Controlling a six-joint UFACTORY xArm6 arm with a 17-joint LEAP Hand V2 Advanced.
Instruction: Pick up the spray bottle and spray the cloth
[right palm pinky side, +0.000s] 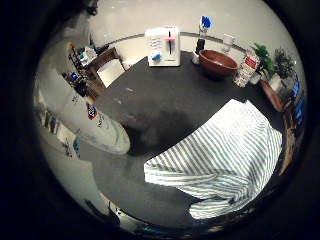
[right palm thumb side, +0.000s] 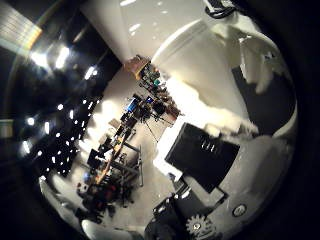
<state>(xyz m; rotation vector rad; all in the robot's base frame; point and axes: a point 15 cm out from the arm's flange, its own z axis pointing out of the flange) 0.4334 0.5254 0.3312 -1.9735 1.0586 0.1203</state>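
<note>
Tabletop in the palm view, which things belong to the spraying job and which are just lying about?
For the job:
spray bottle, close to the palm
striped cloth, spread on the dark table

Lying about:
brown bowl
white box
potted plants
white cup

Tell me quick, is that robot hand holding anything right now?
Right hand: cannot be told; the spray bottle shows close to the palm.

The striped cloth (right palm pinky side: 225, 155) is lying soft and creased on the matt, dark table (right palm pinky side: 150, 100). The white spray bottle (right palm pinky side: 87, 120) is looking like smooth, glossy plastic, and the brown bowl (right palm pinky side: 217, 62) is showing a sheen.
</note>
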